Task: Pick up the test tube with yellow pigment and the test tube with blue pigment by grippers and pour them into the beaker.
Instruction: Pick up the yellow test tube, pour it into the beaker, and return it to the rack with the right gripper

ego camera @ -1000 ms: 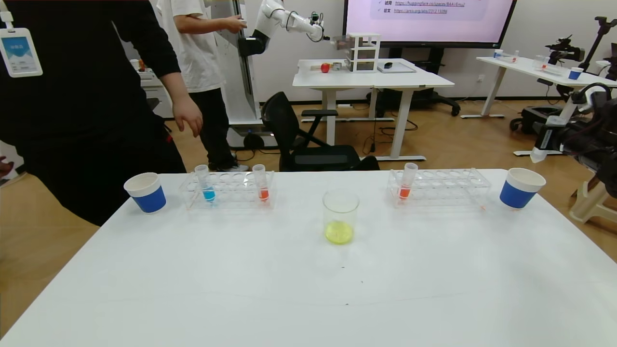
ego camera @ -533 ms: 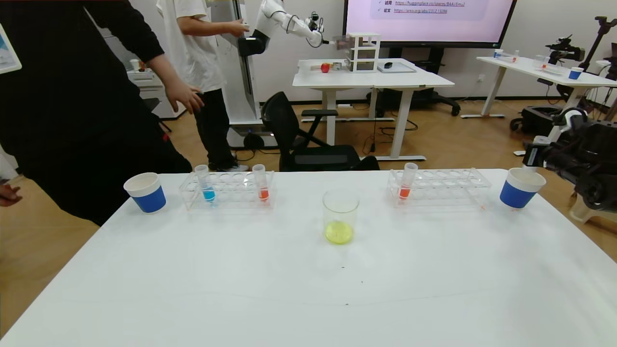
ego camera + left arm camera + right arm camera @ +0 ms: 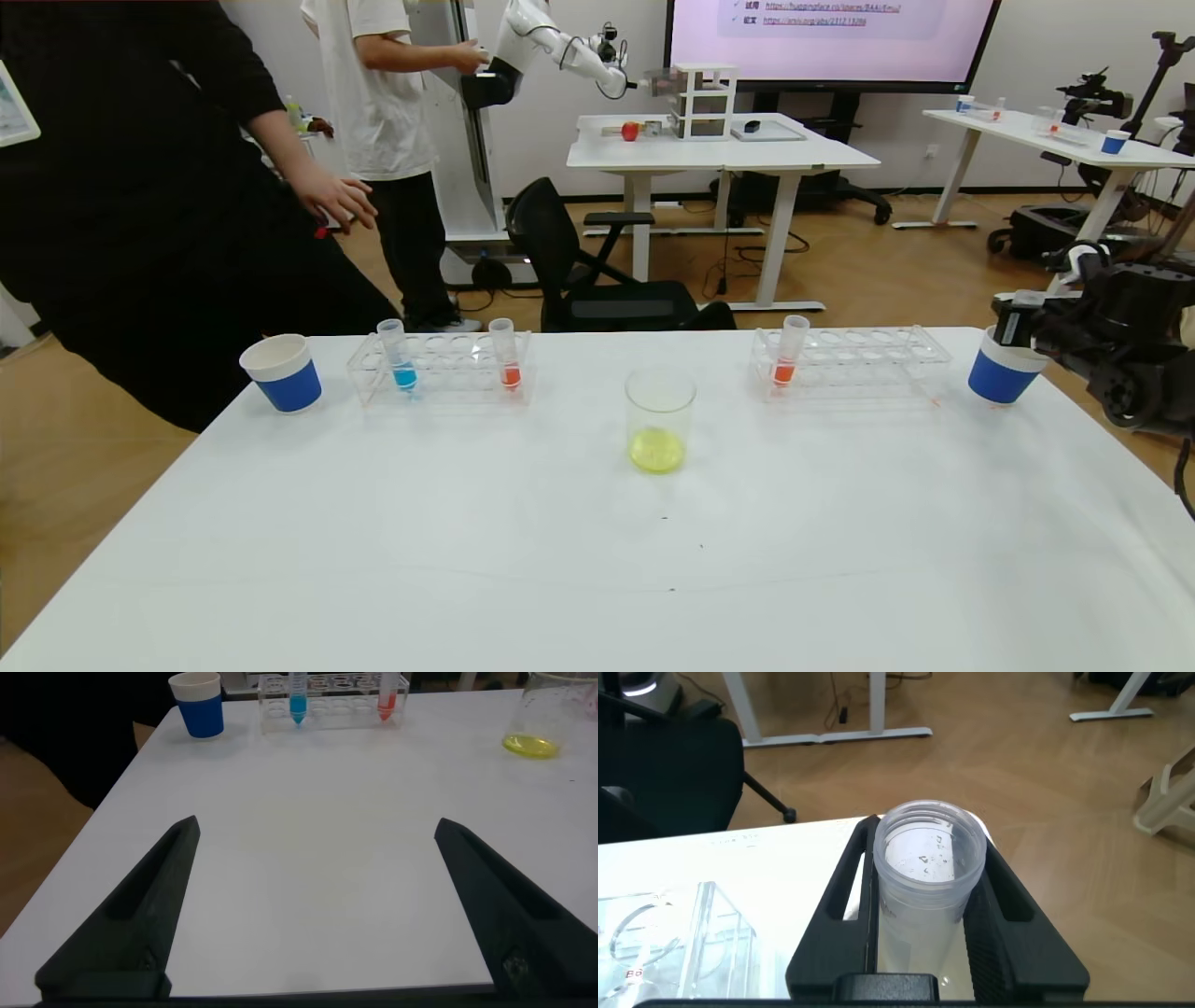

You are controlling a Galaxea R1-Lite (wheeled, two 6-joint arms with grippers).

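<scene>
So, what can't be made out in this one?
- Left gripper: outside the head view. Only the left wrist view shows it, open above the table.
- Clear tube held in the right gripper: seen end-on in the right wrist view, so any leftover liquid can't be told. In the head view the gripper hides it.
- Right paper cup: the gripper covers its mouth.
- Beaker: cut off by the left wrist view's edge.

My right gripper (image 3: 1013, 327) is matte black, on a bulky black wrist with a white-grey cable looping over it. Up close its two fingers (image 3: 1018, 924) are flat black bars. My left gripper (image 3: 313, 905) shows two black tapered wedge fingers.
</scene>
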